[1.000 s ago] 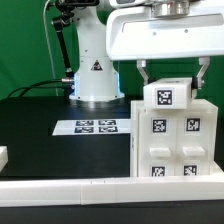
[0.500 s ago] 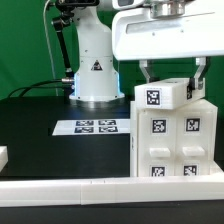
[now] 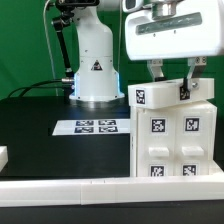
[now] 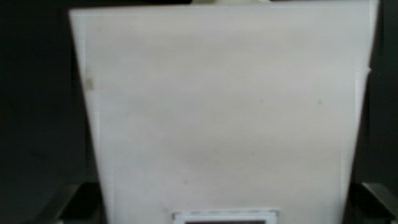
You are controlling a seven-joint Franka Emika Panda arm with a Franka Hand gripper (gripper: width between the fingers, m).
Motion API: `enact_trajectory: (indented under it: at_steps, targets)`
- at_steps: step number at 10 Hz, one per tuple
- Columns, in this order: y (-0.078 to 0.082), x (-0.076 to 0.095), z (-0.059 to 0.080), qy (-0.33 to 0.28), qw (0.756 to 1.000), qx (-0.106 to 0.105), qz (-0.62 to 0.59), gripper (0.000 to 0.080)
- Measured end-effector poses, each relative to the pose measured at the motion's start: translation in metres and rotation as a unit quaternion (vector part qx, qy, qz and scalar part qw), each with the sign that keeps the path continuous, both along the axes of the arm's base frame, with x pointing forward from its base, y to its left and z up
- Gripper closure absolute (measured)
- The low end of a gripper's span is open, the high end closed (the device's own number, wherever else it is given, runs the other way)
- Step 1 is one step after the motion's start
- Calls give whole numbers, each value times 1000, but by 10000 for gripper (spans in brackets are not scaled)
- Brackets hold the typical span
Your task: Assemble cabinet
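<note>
Gripper [image 3: 177, 78] sits at the far right of the exterior view, directly above the cabinet [image 3: 172, 135]. Fingers straddle a white top piece [image 3: 168, 93] and are closed on it: one finger on each side, touching. That piece carries two marker tags and sits tilted, low on the exterior view's right, resting on or just above the cabinet's top edge. Can't tell whether it is seated.

Key relation: the cabinet body is straight below the gripper, upright, long axis vertical. The top piece's long axis runs left-right across the cabinet top. My read: the next move has to level that piece and line it up with the top, so tilt is the thing to watch. If it goes down skewed it could jam on one edge.

Wrist view shows a broad white panel face [image 4: 222, 105] filling the picture, dark table behind; both fingertips show at the bottom corners.

Compartments: the cabinet front shows two drawer columns in the exterior view, each with marker tags and a handle, nothing loose in view.

Further out: the marker board [image 3: 85, 126] lies flat on the black table [image 3: 40, 135], left of the cabinet with no clear gap between them. The arm base [image 3: 95, 70] stands far behind it. A white rail [image 3: 60, 187] runs along the near edge.
</note>
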State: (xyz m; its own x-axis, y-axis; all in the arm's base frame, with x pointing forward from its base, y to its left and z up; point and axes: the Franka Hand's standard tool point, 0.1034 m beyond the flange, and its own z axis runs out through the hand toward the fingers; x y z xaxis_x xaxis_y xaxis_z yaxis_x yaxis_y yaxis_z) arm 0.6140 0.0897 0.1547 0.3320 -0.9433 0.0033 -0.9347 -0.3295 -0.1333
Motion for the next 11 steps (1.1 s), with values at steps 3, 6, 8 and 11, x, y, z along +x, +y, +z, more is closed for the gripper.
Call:
enact_trajectory:
  at_steps: [3, 6, 8, 11]
  targets:
    - [2, 1, 0, 3, 986, 35, -166, 239]
    - [3, 3, -1, 8, 950, 64, -306, 239]
    - [3, 4, 0, 12, 927, 81, -367, 239]
    - [1, 5, -1, 19, 913, 103, -395, 239]
